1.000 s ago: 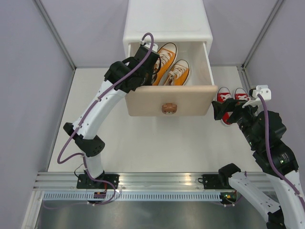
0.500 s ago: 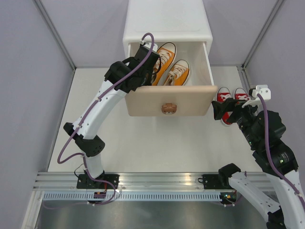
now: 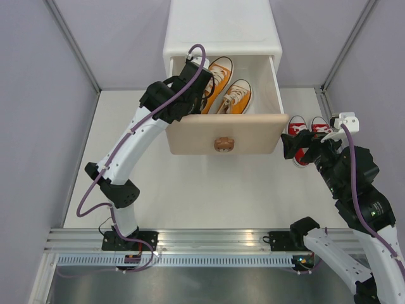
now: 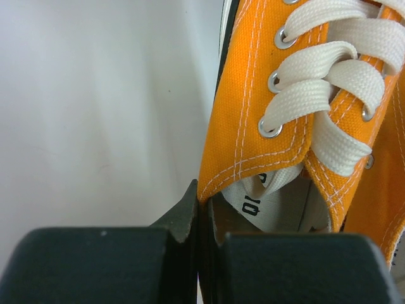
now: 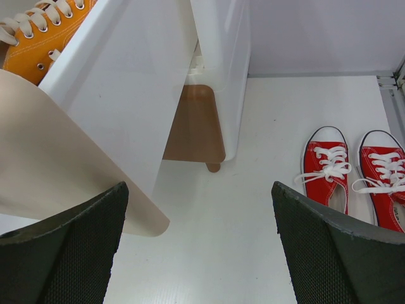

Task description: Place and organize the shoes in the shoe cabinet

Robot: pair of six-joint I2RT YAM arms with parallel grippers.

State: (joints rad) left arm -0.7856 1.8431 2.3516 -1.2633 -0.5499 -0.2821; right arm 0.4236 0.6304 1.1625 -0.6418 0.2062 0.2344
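— Our left end effector is clenched on the canvas collar of one orange shoe, its fingers pressed almost together.

— We see that shoe inside the pulled-out upper drawer of the shoe cabinet, by the drawer's left wall, with the second orange shoe just beside it.

— Our right end effector is released, jaws spread wide, hovering over the desk right of the drawer.

— Beyond it the red pair stands side by side on the desk near the cabinet's right side, toes pointing away from us.
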